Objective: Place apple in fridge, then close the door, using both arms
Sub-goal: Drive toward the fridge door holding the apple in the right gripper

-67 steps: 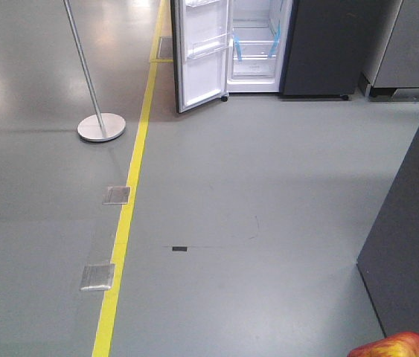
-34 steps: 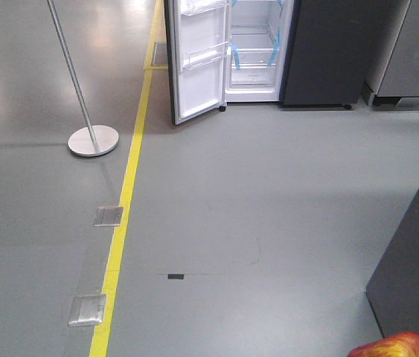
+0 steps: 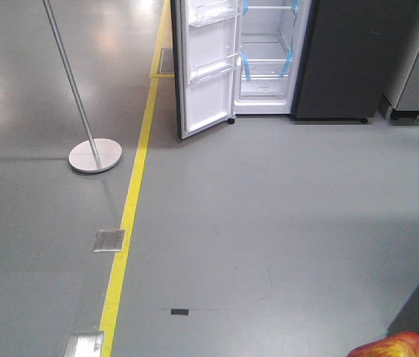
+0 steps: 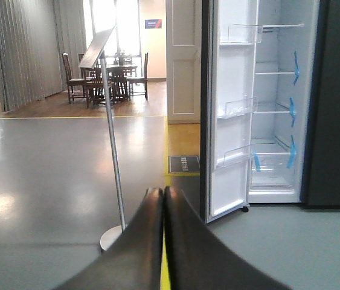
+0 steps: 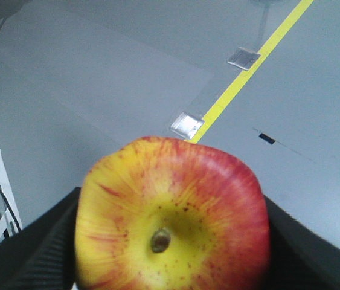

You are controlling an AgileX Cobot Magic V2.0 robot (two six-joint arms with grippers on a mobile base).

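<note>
Open fridge (image 4: 278, 121) loomed nearer ahead of left gripper (image 4: 162, 202), shut and empty | right gripper (image 5: 173, 241) clamped the apple (image 5: 173, 211) | placement pending

One fridge (image 3: 269, 44), with one door (image 3: 209, 89) standing open and three clear bins (image 4: 237, 107) counted on it. Left of the fridge: one pole stand (image 3: 95, 155), one yellow floor line (image 3: 131, 201), two metal floor plates (image 3: 109, 240). Well in front of the fridge: one apple (image 3: 399, 347).

Glossy grey floor (image 3: 269, 208) around the fridge, a yellow tape line (image 3: 135, 178) running past a silver pole on a round base (image 3: 94, 156), and wooden dining chairs (image 4: 73, 75) by sunlit windows (image 4: 116, 24).
</note>
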